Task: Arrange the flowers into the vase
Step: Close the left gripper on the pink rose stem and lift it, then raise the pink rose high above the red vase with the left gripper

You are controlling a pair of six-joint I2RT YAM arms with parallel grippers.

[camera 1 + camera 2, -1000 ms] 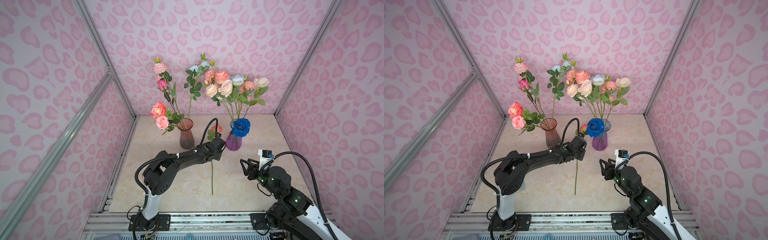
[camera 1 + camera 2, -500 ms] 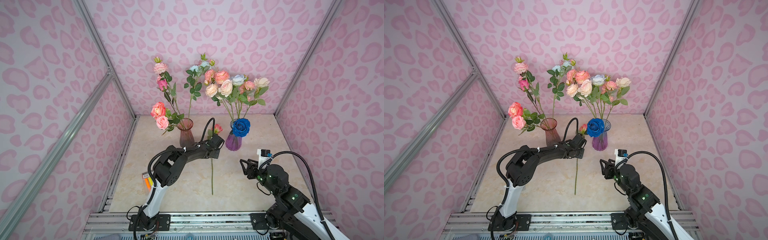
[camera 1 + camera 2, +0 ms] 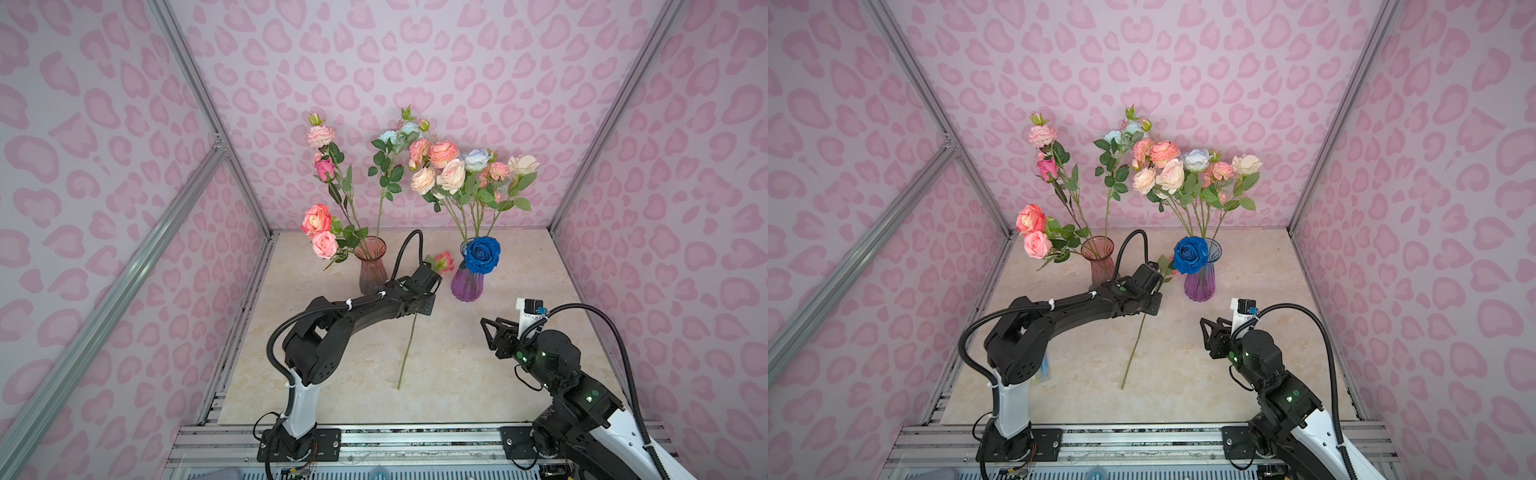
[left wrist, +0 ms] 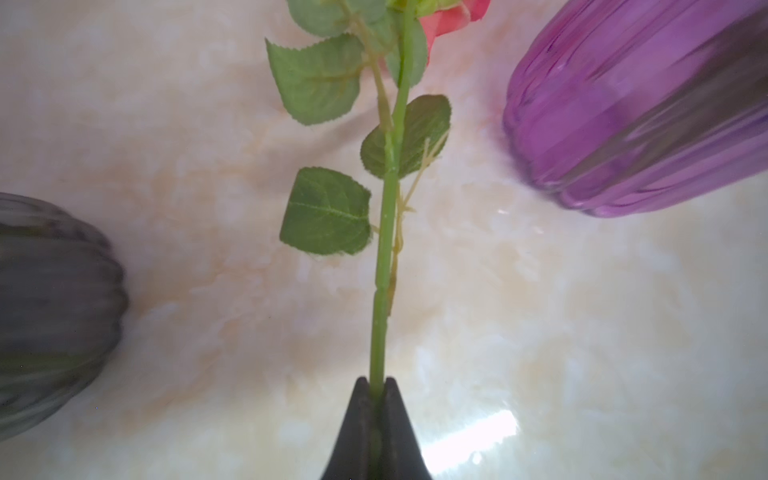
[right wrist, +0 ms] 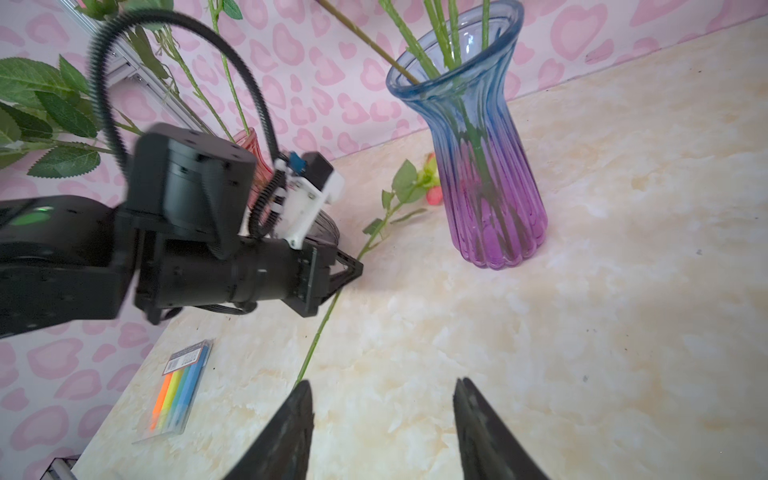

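Observation:
One loose flower lies on the marble table, its green stem (image 3: 409, 349) running up to a pink-red head (image 3: 445, 262) between the two vases. My left gripper (image 4: 376, 386) is shut on that stem, below the leaves (image 4: 326, 212); the right wrist view shows the same grip (image 5: 358, 266). A pink vase (image 3: 372, 270) holds several pink and pale blue flowers (image 3: 318, 220). The purple-blue vase (image 3: 467, 286) holds several peach, cream and pale blue heads (image 3: 451, 174) plus a deep blue rose (image 3: 482, 254). My right gripper (image 3: 488, 332) hovers open and empty at the front right (image 5: 383, 382).
A flat packet of coloured strips (image 5: 178, 390) lies on the table near the left arm's base. Pink patterned walls close in on three sides. An aluminium rail (image 3: 415, 432) runs along the front edge. The left arm's cable (image 3: 405, 249) arches up between the vases.
My left gripper's jaws have closed onto the loose flower's stem, and the left arm's elbow has shifted. The flower still lies on the table. The right arm has barely moved.

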